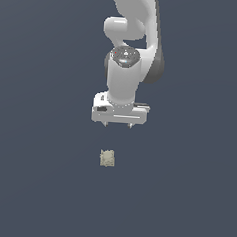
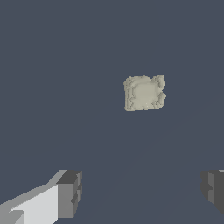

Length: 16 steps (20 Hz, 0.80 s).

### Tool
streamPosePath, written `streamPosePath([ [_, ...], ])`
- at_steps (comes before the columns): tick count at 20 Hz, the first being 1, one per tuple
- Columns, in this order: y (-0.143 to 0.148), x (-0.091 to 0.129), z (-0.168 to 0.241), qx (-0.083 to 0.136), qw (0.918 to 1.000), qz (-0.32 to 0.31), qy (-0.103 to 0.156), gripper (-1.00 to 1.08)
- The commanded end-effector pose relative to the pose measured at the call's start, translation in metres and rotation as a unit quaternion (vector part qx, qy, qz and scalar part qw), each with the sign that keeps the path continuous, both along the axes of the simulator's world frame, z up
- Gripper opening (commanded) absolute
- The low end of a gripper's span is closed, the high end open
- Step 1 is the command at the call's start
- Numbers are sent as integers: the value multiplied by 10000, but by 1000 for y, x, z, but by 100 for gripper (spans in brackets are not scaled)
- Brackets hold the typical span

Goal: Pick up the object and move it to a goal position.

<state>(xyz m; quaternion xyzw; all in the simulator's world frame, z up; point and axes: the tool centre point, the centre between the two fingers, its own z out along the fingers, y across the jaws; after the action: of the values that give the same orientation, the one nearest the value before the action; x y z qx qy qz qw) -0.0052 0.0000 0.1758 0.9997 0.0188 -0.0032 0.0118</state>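
The object (image 1: 107, 158) is a small beige-tan lumpy block with a rough surface, lying on the dark grey floor. My white gripper (image 1: 118, 125) hangs above it and a little toward the exterior view's right, well clear of it. The jaws stand wide apart and hold nothing. In the wrist view the object (image 2: 144, 92) lies ahead of the gripper (image 2: 142, 194), outside the gap between the two fingertips (image 2: 70, 192), and looks much narrower than that gap.
The dark grey floor (image 1: 35, 185) is flat and bare all around the object. The white arm (image 1: 131, 36) rises behind the gripper toward the top of the exterior view.
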Motion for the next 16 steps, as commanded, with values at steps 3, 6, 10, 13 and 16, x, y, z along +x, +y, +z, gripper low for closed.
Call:
streamPosePath([
  [3, 0, 1, 1, -5, 10000, -3, -7, 100],
  [6, -2, 4, 7, -30, 10000, -22, -42, 100],
  [10, -4, 6, 16, -60, 9999, -48, -83, 100],
  [13, -4, 6, 16, -60, 9999, -48, -83, 100],
  [16, -4, 8, 13, -56, 9999, -41, -79, 100],
])
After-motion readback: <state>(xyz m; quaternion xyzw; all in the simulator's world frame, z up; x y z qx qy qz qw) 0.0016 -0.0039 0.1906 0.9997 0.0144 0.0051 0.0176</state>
